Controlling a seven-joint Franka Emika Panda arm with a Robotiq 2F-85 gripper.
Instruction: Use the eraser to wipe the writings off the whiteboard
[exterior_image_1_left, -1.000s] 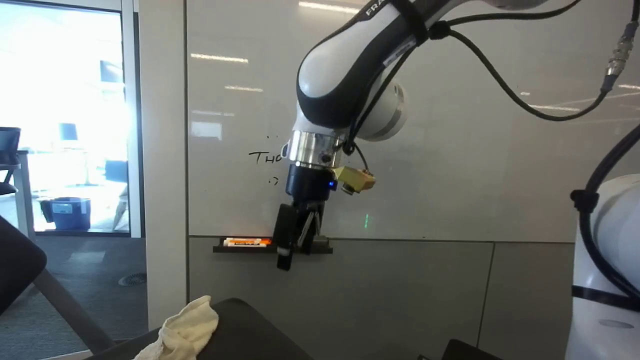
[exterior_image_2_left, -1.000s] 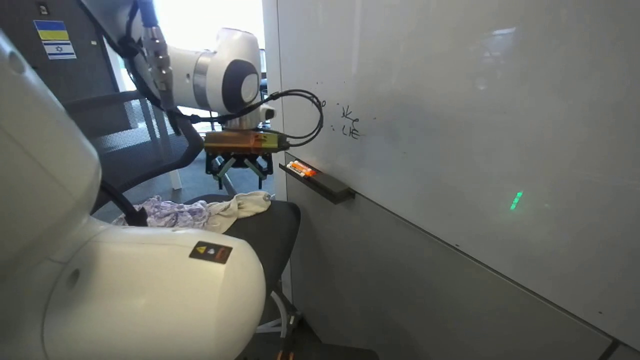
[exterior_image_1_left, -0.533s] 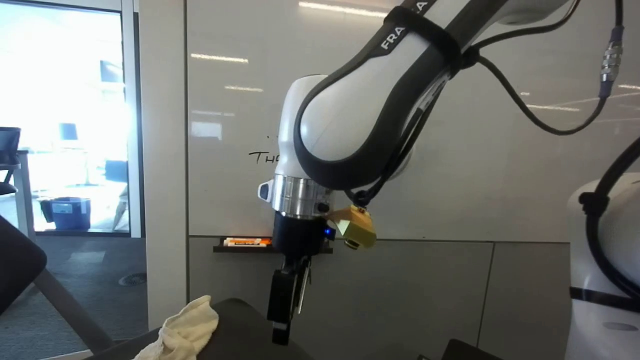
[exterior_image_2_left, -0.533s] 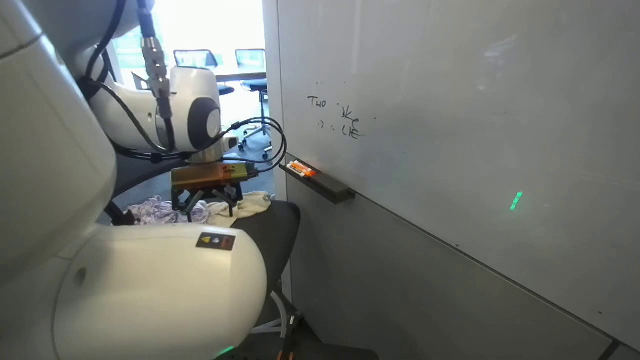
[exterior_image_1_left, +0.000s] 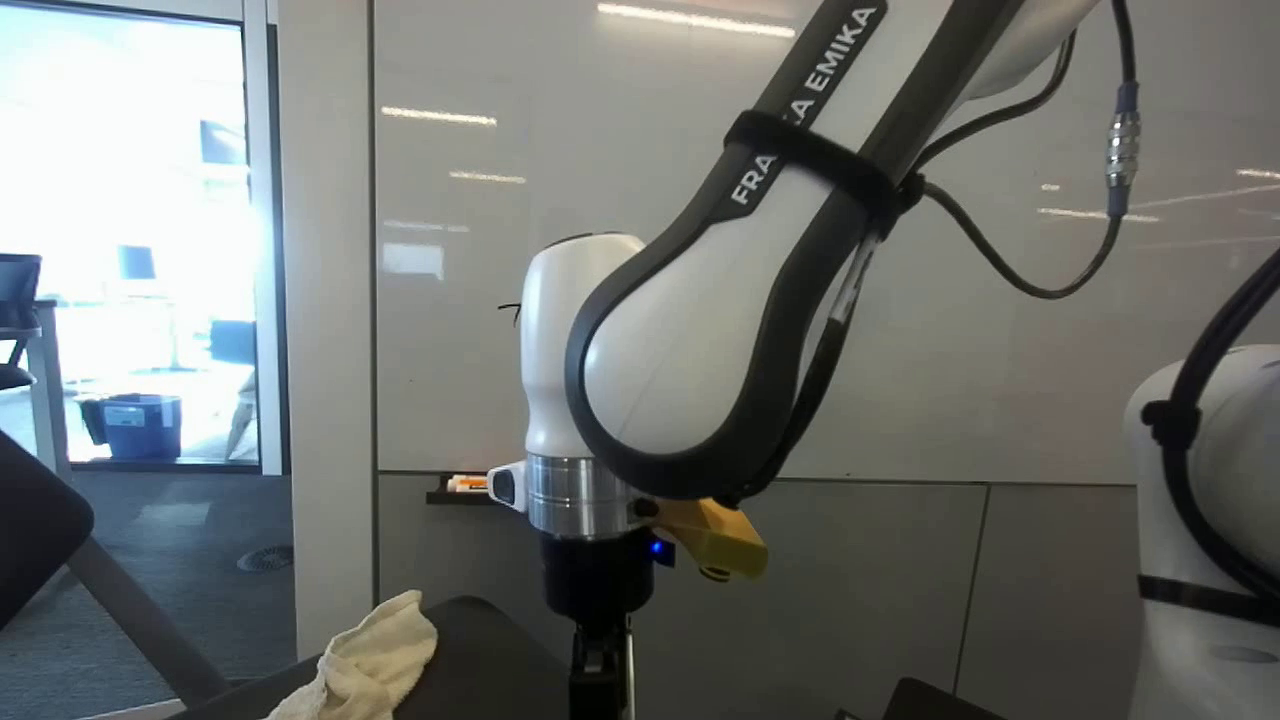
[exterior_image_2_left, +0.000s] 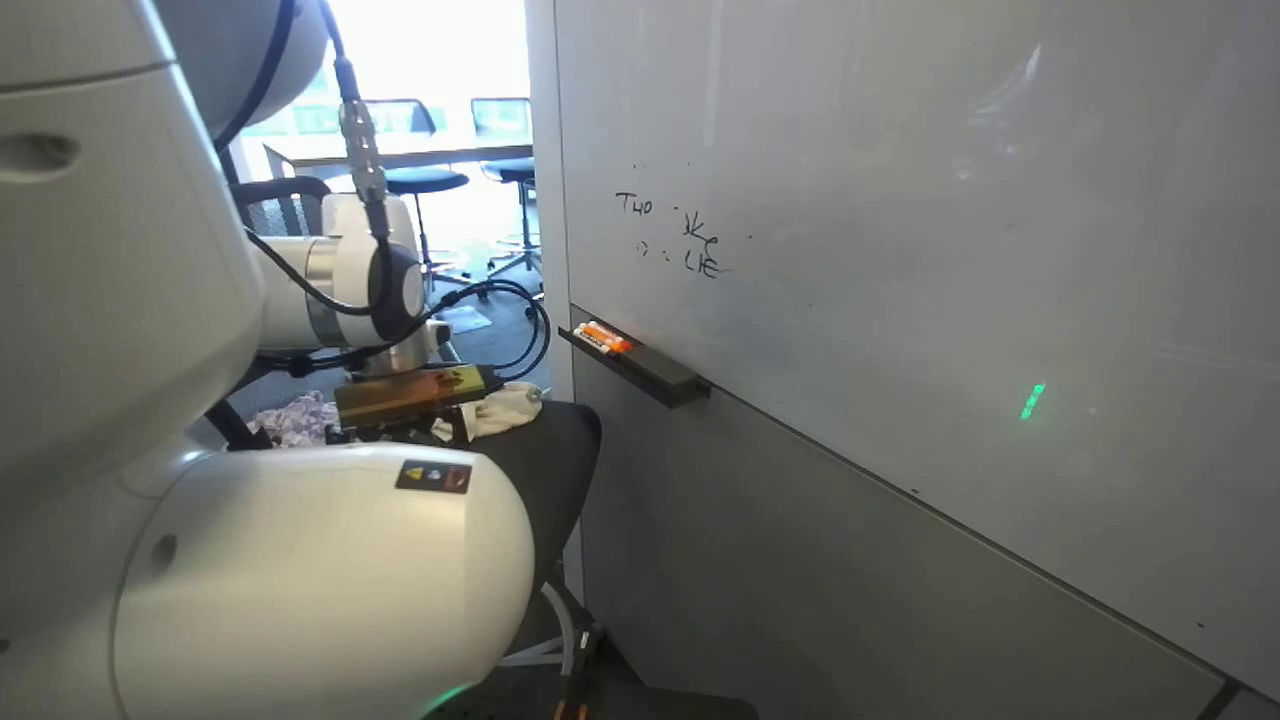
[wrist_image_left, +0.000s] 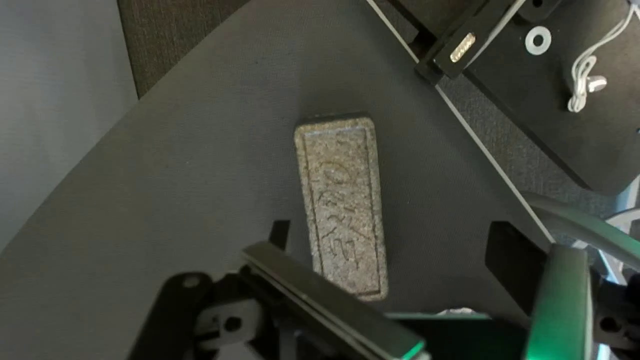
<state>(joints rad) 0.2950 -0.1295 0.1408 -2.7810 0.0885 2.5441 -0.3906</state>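
The eraser (wrist_image_left: 342, 205) is a grey-brown felt block with EXPO markings. It lies on a dark chair seat (wrist_image_left: 215, 150) in the wrist view; in both exterior views it is hidden. My gripper (wrist_image_left: 392, 240) is open and empty above the seat. Its fingertips are wide apart, with the eraser's lower part between them, nearer the left finger. In the exterior views the gripper (exterior_image_1_left: 600, 690) points down, partly out of frame or hidden behind the arm (exterior_image_2_left: 400, 430). The whiteboard (exterior_image_2_left: 900, 300) carries small black writing (exterior_image_2_left: 700, 245); in an exterior view the arm covers most of this writing (exterior_image_1_left: 509, 307).
A dark tray (exterior_image_2_left: 655, 375) with orange and white markers (exterior_image_2_left: 602, 338) is fixed at the whiteboard's lower edge. A cream cloth (exterior_image_1_left: 365, 660) and a purple-white cloth (exterior_image_2_left: 300, 418) lie on the chair. A dark clamp-like part (wrist_image_left: 450, 50) sits beside the seat's edge.
My gripper has moved down, away from the whiteboard and its tray, to over the chair seat. In an exterior view the writing has come into full sight.
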